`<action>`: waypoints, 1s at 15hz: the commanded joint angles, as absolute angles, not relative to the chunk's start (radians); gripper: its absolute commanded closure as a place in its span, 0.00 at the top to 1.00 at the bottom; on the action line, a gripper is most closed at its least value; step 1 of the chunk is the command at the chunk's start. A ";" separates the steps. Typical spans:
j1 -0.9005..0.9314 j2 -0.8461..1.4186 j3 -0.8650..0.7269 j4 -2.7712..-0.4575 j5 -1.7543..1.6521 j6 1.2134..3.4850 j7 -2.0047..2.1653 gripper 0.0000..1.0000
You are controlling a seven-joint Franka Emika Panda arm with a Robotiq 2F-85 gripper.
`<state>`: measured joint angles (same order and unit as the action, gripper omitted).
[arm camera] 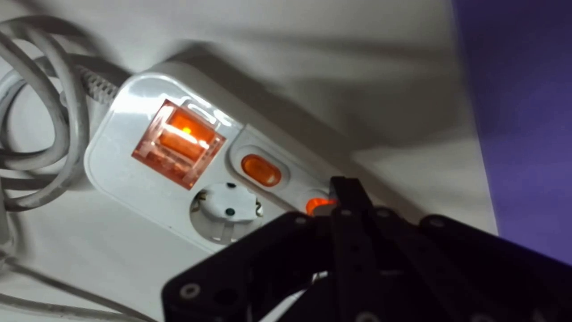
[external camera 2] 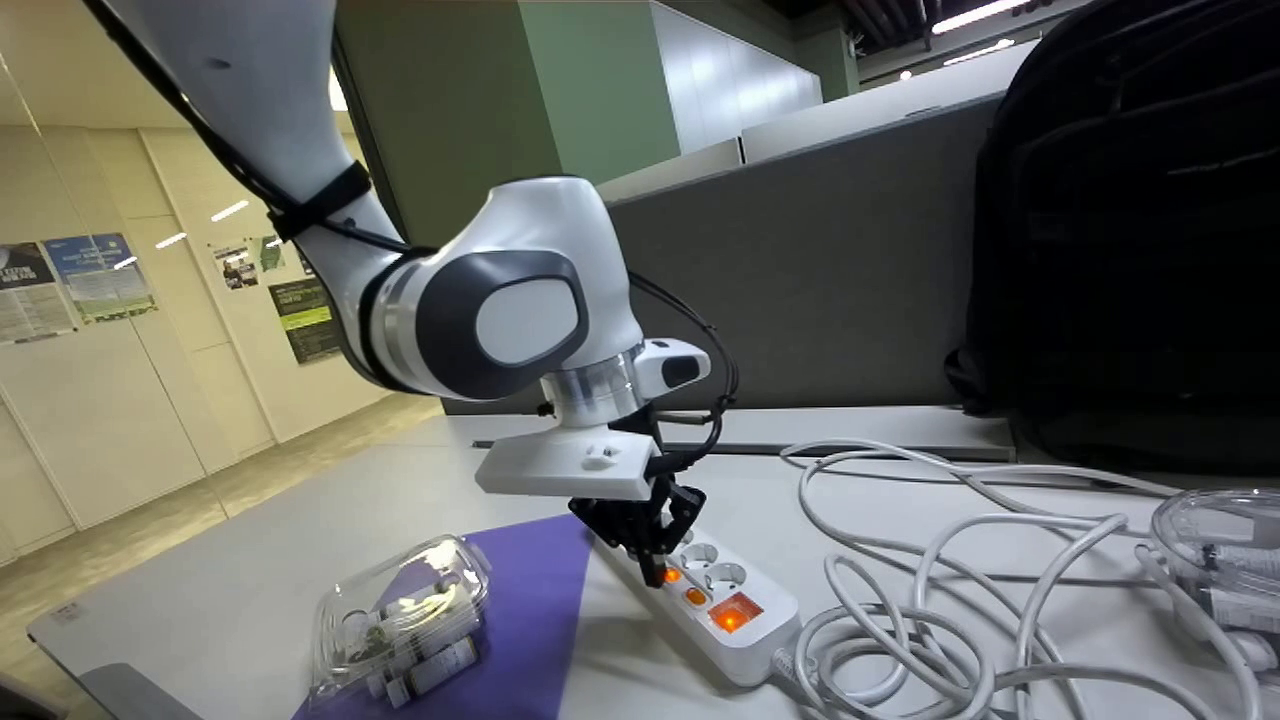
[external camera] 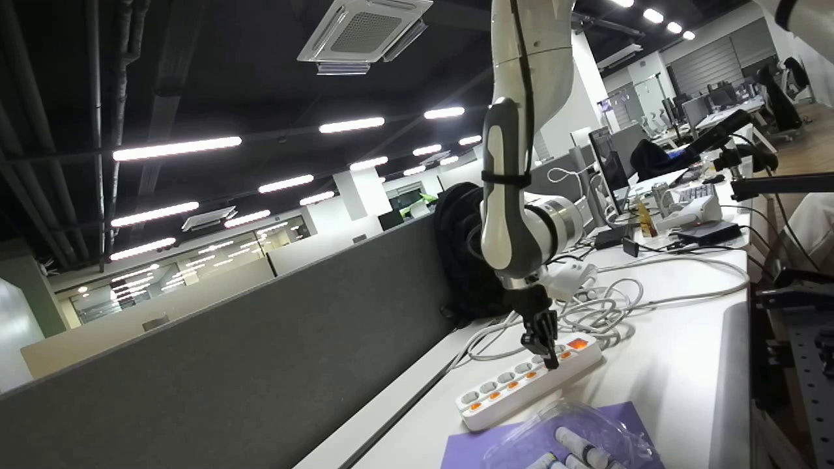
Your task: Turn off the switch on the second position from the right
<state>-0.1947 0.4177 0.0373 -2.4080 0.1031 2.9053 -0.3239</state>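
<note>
The long white power strip point(external camera: 521, 397) lies on the table and shows in all views. The second small switch from its cable end point(arm camera: 315, 204) glows bright orange and is partly covered by my fingers in the wrist view. It also glows in an exterior view point(external camera 2: 672, 575). The end switch point(arm camera: 261, 170) beside it is a darker orange. My gripper point(arm camera: 351, 181) is shut and empty, pointing down at the strip. Its fingertips point(external camera 2: 655, 578) are at the glowing switch. I cannot tell whether they touch it. In an exterior view the fingers point(external camera: 551, 365) hide that switch.
A large lit orange main switch point(arm camera: 178, 143) sits at the cable end. White cable point(external camera 2: 950, 640) lies coiled beyond it. A clear plastic box point(external camera 2: 400, 620) with small bottles stands on a purple sheet point(external camera 2: 540, 600). A grey partition point(external camera: 293, 339) and black backpack point(external camera 2: 1130, 230) stand behind.
</note>
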 commanded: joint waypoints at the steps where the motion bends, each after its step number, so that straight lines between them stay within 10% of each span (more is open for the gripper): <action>1: -0.238 0.401 0.072 -2.402 0.118 2.894 -0.305 0.00; 15: -0.272 0.413 0.088 -2.381 0.156 2.888 -0.300 0.00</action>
<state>-0.2610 0.4119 0.0798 -2.3939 0.1575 2.9062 -0.3241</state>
